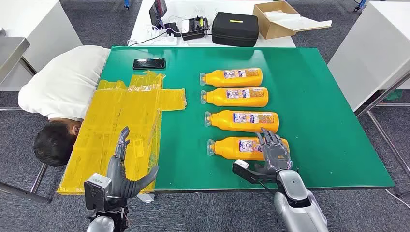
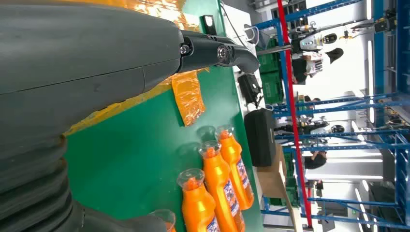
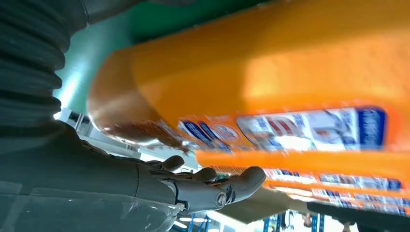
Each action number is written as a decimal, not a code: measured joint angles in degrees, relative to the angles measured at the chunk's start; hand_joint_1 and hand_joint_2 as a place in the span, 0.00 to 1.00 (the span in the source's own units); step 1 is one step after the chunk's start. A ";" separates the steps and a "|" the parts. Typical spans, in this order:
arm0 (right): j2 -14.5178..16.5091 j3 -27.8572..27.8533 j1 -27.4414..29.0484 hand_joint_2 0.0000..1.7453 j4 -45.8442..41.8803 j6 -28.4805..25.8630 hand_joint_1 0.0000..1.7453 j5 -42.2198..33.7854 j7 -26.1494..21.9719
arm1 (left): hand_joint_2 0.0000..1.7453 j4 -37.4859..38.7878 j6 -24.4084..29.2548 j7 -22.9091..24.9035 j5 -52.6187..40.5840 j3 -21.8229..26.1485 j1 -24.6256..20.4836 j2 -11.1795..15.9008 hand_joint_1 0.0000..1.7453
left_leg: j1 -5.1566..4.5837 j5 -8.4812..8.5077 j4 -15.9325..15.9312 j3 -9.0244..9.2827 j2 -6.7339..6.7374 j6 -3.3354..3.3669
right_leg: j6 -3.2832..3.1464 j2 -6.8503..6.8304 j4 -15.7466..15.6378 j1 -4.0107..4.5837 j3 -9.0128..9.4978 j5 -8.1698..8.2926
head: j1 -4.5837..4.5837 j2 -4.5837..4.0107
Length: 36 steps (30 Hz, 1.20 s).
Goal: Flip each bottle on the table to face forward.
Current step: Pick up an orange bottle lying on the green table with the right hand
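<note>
Several orange bottles lie in a column on the green table, caps to the left and labels up: far bottle, second, third, nearest. My right hand lies with spread fingers over the base end of the nearest bottle, thumb stretched out along the table's front edge. The right wrist view shows that bottle close up beside my fingers. My left hand hovers open over the yellow taped patch, holding nothing. The left wrist view shows bottles beyond the hand.
A person in a white shirt leans over the table's left edge, head low beside the tape. A black phone lies at the far left. Behind stand a black case and a cardboard box.
</note>
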 joint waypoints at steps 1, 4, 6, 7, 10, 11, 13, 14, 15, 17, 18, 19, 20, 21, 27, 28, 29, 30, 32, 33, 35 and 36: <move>-0.13 0.04 0.19 1.00 -0.18 0.22 1.00 -0.15 0.02 | 1.00 -0.10 0.00 0.01 -0.02 0.00 0.11 -0.01 0.00 | 0.00 0.00 0.00 0.00 0.00 0.00 | 0.00 0.00 0.00 0.00 0.00 0.00 | -0.01 0.00; -0.85 0.23 0.94 1.00 -0.79 0.98 1.00 -1.56 -0.34 | 1.00 -0.53 -0.02 0.04 -0.07 0.00 0.52 -0.08 0.00 | 0.00 -0.01 0.00 0.00 0.00 0.00 | 0.00 0.00 0.00 0.00 0.00 0.00 | -0.01 0.00; -1.44 0.30 1.22 1.00 -1.01 1.22 1.00 -3.56 -1.35 | 1.00 -0.74 -0.02 0.08 -0.08 0.00 0.67 -0.11 0.00 | 0.00 -0.01 0.00 0.01 0.01 0.00 | 0.00 0.01 0.00 0.00 0.00 0.00 | -0.02 0.00; -1.71 0.31 1.32 1.00 -1.06 1.19 1.00 -4.73 -1.96 | 1.00 -0.83 -0.02 0.17 -0.06 -0.03 0.70 -0.11 0.00 | 0.00 0.00 0.00 0.01 0.02 0.00 | 0.00 0.01 0.00 0.00 0.00 0.00 | -0.01 0.00; -2.32 0.32 1.45 1.00 -1.11 0.68 1.00 -7.81 -3.19 | 1.00 -1.15 -0.01 0.72 0.11 -0.31 0.71 -0.11 0.00 | 0.01 0.00 0.00 0.04 0.03 0.00 | 0.00 0.01 0.00 0.01 0.01 0.01 | -0.02 0.00; -2.51 0.32 1.45 1.00 -1.08 0.57 1.00 -8.54 -3.39 | 1.00 -1.25 0.00 0.88 0.15 -0.45 0.71 -0.11 0.00 | 0.01 0.00 0.00 0.05 0.03 0.00 | 0.00 0.01 0.00 0.01 0.02 0.01 | -0.02 0.00; -2.95 0.33 1.35 1.00 -0.92 0.56 1.00 -9.62 -3.66 | 1.00 -1.34 0.00 1.04 0.17 -0.67 0.69 -0.11 0.00 | 0.01 0.00 0.00 0.06 0.03 0.00 | 0.00 0.01 0.00 0.01 0.03 0.00 | -0.02 0.00; -3.15 0.33 1.27 1.00 -0.79 0.57 1.00 -10.07 -3.80 | 1.00 -1.34 0.00 1.08 0.17 -0.75 0.69 -0.11 0.00 | 0.01 0.00 0.00 0.07 0.03 0.00 | 0.00 0.01 0.00 0.01 0.04 0.00 | -0.01 0.00; -3.31 0.34 1.19 1.00 -0.62 0.57 1.00 -10.53 -3.98 | 1.00 -1.34 0.01 1.08 0.17 -0.79 0.68 -0.11 0.00 | 0.01 0.00 0.00 0.07 0.03 0.00 | 0.00 0.01 -0.01 0.01 0.04 0.00 | -0.01 0.00; -3.54 0.33 1.01 1.00 -0.19 0.57 1.00 -11.67 -4.54 | 1.00 -1.34 0.01 1.08 0.17 -0.86 0.67 -0.11 0.00 | 0.01 -0.01 0.00 0.09 0.03 0.00 | 0.00 0.01 -0.01 0.01 0.02 0.00 | -0.01 0.00; -3.66 0.31 0.93 1.00 0.05 0.56 1.00 -12.38 -4.98 | 1.00 -1.34 0.01 1.08 0.17 -0.90 0.66 -0.11 0.00 | 0.01 -0.02 0.00 0.12 0.03 -0.01 | 0.00 0.01 -0.02 0.01 -0.02 -0.01 | -0.01 0.00; -3.78 0.28 0.87 1.00 0.25 0.54 1.00 -13.16 -5.46 | 1.00 -1.34 -0.01 1.08 0.17 -0.95 0.65 -0.11 0.00 | 0.01 -0.03 0.00 0.15 0.04 -0.02 | -0.01 0.01 -0.02 0.01 -0.05 -0.01 | -0.01 0.00; -3.90 0.24 0.82 1.00 0.42 0.52 1.00 -14.01 -5.96 | 1.00 -1.34 -0.02 1.08 0.17 -1.02 0.64 -0.11 0.00 | 0.01 -0.06 0.00 0.19 0.04 -0.03 | -0.01 0.01 -0.03 0.01 -0.11 -0.03 | -0.01 0.00; -4.02 0.18 0.80 1.00 0.54 0.51 1.00 -14.76 -6.38 | 1.00 -1.34 -0.04 1.08 0.17 -1.10 0.64 -0.11 0.00 | 0.00 -0.09 0.00 0.25 0.04 -0.04 | -0.01 0.02 -0.03 0.01 -0.16 -0.05 | 0.00 0.00; -4.23 -0.23 0.80 1.00 0.80 0.50 1.00 -19.70 -9.34 | 1.00 -1.32 -0.78 1.12 1.73 -1.44 0.59 -0.10 0.00 | 0.01 -0.19 0.00 0.50 0.08 -0.08 | 0.01 0.03 -0.04 0.02 -0.08 -0.11 | -0.02 0.00; -4.20 -0.33 0.88 1.00 0.69 0.51 1.00 -21.89 -10.57 | 1.00 -1.27 -1.33 1.33 3.47 -1.48 0.57 -0.10 0.00 | 0.01 -0.19 0.00 0.51 0.12 -0.09 | 0.01 0.04 -0.04 0.03 0.02 -0.10 | -0.01 0.00; -4.03 -0.44 1.01 1.00 0.45 0.54 1.00 -24.39 -11.91 | 1.00 -1.15 -2.08 1.87 6.07 -1.51 0.54 -0.09 0.00 | 0.01 -0.18 0.00 0.51 0.17 -0.09 | -0.01 0.06 -0.03 0.04 0.16 -0.07 | 0.00 0.00; -3.67 -0.52 1.16 1.00 0.08 0.61 1.00 -26.85 -13.21 | 1.00 -0.93 -2.94 2.76 9.23 -1.54 0.48 -0.09 0.00 | 0.01 -0.18 0.00 0.50 0.23 -0.09 | -0.03 0.13 -0.02 0.05 0.30 -0.05 | 0.00 0.00; -1.96 -0.37 1.28 1.00 -0.87 1.05 1.00 -31.12 -15.44 | 1.00 0.17 -5.25 5.95 17.15 -1.66 0.25 -0.09 0.00 | 0.01 -0.17 -0.01 0.49 0.39 -0.11 | -0.07 0.31 0.00 0.08 0.43 0.00 | -0.02 0.00; -0.85 -0.07 1.04 1.00 -1.20 1.32 1.00 -32.67 -16.26 | 1.00 1.06 -6.51 7.70 21.05 -1.80 0.07 -0.08 0.00 | 0.01 -0.17 -0.01 0.49 0.48 -0.11 | -0.08 0.41 0.02 0.09 0.40 0.01 | -0.02 0.00; 1.55 1.10 -0.10 1.00 -1.23 1.69 1.00 -34.85 -17.42 | 1.00 3.58 -9.00 10.55 28.25 -2.38 -0.33 0.04 0.00 | 0.02 -0.15 -0.02 0.45 0.61 -0.14 | -0.09 0.50 0.07 0.10 0.29 0.02 | -0.05 0.00; 2.69 1.88 -0.99 1.00 -0.89 1.69 1.00 -35.66 -17.81 | 1.00 5.16 -9.95 11.29 31.10 -2.78 -0.56 0.19 0.00 | 0.03 -0.13 -0.02 0.43 0.63 -0.14 | -0.10 0.51 0.09 0.10 0.24 0.02 | -0.05 0.00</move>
